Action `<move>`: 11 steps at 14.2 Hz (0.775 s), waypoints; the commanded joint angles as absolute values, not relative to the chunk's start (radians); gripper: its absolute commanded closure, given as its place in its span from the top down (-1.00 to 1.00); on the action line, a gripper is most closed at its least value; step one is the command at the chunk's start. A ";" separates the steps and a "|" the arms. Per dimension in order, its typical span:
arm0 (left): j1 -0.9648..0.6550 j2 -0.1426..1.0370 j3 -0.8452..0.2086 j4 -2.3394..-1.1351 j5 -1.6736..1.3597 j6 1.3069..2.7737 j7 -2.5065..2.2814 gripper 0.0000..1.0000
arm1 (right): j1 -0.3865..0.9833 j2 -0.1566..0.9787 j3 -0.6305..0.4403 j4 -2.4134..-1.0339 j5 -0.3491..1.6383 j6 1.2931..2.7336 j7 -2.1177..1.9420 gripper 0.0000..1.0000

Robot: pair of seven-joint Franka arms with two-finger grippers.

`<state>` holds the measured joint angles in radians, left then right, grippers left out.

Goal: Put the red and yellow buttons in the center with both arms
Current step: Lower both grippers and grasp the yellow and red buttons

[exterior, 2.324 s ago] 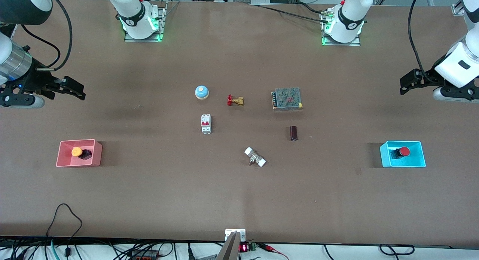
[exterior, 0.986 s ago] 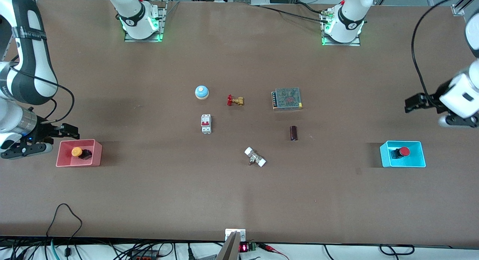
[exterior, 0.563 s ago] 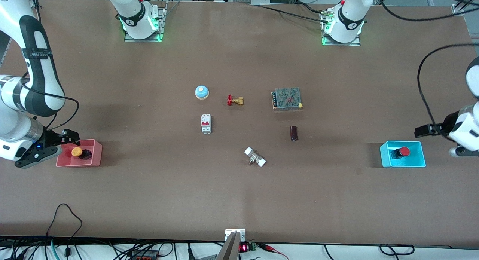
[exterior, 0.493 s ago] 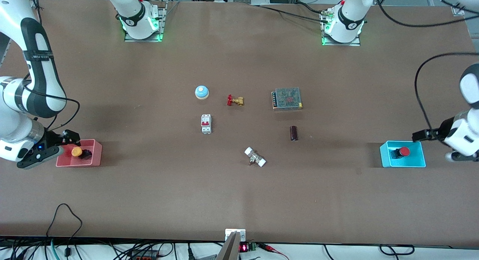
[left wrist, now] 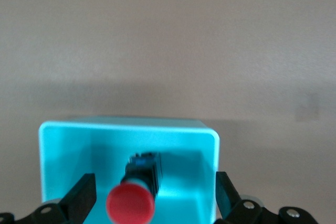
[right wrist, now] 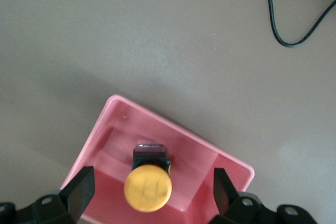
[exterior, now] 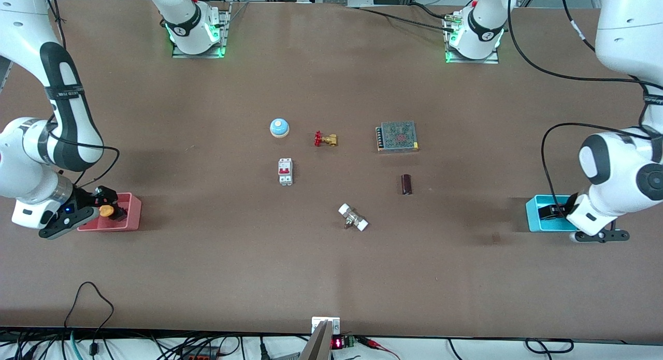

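- Red button (left wrist: 130,203) lies on its side in the cyan tray (left wrist: 63,145) at the left arm's end of the table, red cap toward the wrist camera, black body on the tray floor.
- Yellow button (right wrist: 148,187) lies likewise in the pink tray (right wrist: 231,169) at the right arm's end, its orange-yellow cap (exterior: 106,211) showing in the front view beside the black fingers.
- Left gripper (left wrist: 155,195) hangs low over the cyan tray with its fingers spread wide, one on each side of the red button and not touching it; in the front view the arm's wrist covers part of the tray (exterior: 533,215).
- Right gripper (right wrist: 149,192) hangs low over the pink tray (exterior: 129,215), fingers also spread apart, straddling the yellow button without contact.
- Brown table (exterior: 331,277) between the trays carries loose parts: a blue dome (exterior: 279,127), a brass valve (exterior: 326,139) beside it, and a metal mesh box (exterior: 397,137) toward the left arm's end.
- Nearer the front camera lie a white breaker (exterior: 285,171), a dark cylinder (exterior: 406,184) and a white-ended fitting (exterior: 352,217).
- A black cable (right wrist: 294,14) curls on the table near the pink tray.
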<state>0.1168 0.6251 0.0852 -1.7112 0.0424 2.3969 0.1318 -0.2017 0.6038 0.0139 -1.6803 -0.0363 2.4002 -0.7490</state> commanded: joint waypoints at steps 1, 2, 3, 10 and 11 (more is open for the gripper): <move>0.150 0.598 0.083 -1.766 0.057 2.464 0.199 1.00 | -0.232 0.624 0.037 -1.674 -0.049 2.430 -0.773 1.00; 0.150 0.600 0.083 -1.766 0.057 2.464 0.199 1.00 | -0.232 0.630 0.037 -1.674 -0.049 2.434 -0.775 1.00; 0.150 0.597 0.083 -1.769 0.055 2.464 0.199 1.00 | -0.232 0.634 0.037 -1.674 -0.048 2.436 -0.773 1.00; 0.156 0.617 0.081 -1.787 0.055 2.464 0.201 0.50 | -0.230 0.658 0.037 -1.684 -0.048 2.439 -0.775 1.00; 0.161 0.617 0.081 -1.787 0.055 2.464 0.202 0.30 | -0.230 0.658 0.037 -1.686 -0.049 2.438 -0.775 0.99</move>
